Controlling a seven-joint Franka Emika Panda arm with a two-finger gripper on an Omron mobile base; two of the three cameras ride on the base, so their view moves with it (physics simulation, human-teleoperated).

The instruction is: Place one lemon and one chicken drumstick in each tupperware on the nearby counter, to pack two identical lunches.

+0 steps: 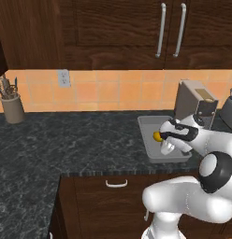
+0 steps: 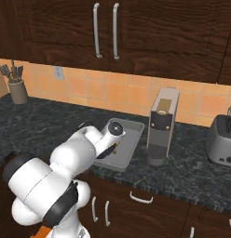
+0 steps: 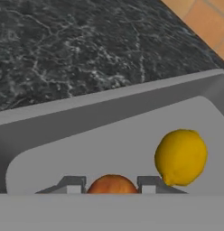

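A shallow light-grey tupperware (image 1: 150, 122) stands on the black speckled counter (image 1: 66, 135), close to its front edge. In the hand view a yellow lemon (image 3: 180, 157) lies on the floor of the tupperware (image 3: 109, 113), towards the right. My gripper (image 3: 111, 186) hangs low inside it, shut on an orange-brown chicken drumstick (image 3: 112, 182) that sits between the two tips. From the left base view the gripper (image 1: 163, 144) is over the tupperware with the lemon (image 1: 156, 136) just beside it. My arm covers much of the tupperware (image 2: 129, 155) in the right base view.
A tall grey coffee machine (image 2: 161, 123) stands right of the tupperware, with a silver toaster (image 2: 222, 139) further right. A utensil holder (image 1: 12, 107) sits at the far left by the tiled wall. Dark cabinets hang above, and the counter turns a corner at the left.
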